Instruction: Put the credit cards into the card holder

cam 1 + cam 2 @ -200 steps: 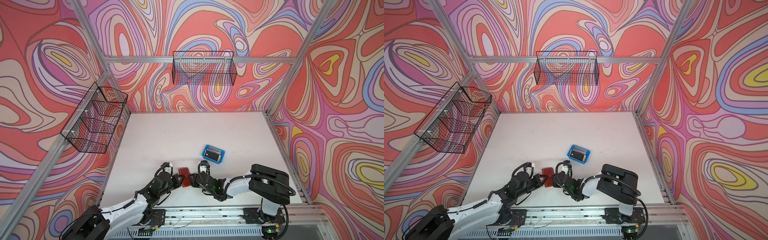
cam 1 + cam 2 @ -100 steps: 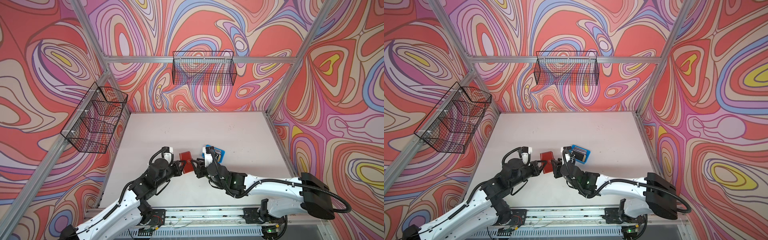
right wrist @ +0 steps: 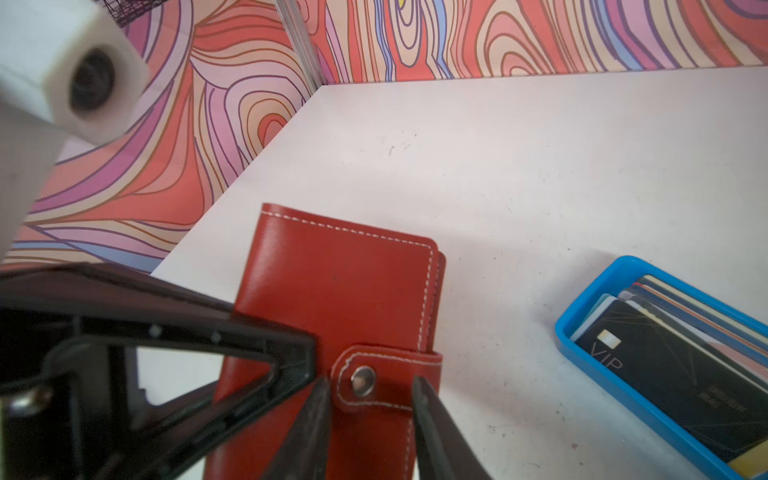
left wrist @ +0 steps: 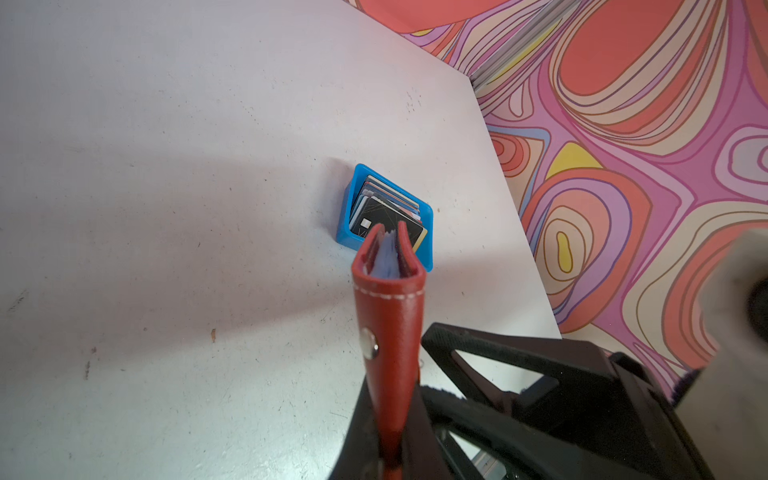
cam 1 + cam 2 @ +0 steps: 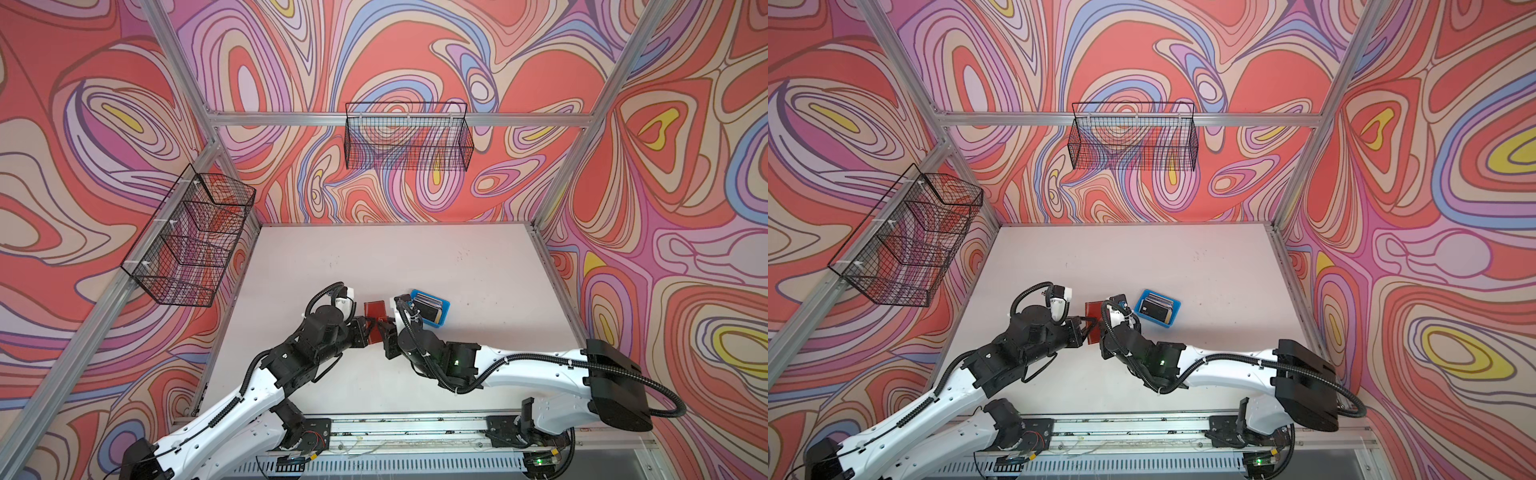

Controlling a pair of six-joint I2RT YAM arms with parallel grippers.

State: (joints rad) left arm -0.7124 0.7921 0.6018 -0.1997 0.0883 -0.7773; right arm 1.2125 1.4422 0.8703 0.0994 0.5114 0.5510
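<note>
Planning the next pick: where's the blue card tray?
In both top views the blue tray sits on the table, near centre, just right of the red card holder.

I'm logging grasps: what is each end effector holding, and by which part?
Left end effector clamps the card holder by the spine side, opposite its snap tab. Right end effector straddles that tab; grip unclear.

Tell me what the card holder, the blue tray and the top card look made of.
The card holder: leather or imitation, smooth with slight sheen, white stitching, metal snap. The blue tray: moulded plastic, glossy rim. The top card: likely plastic, dark glossy face, printed lettering, chip.
</note>
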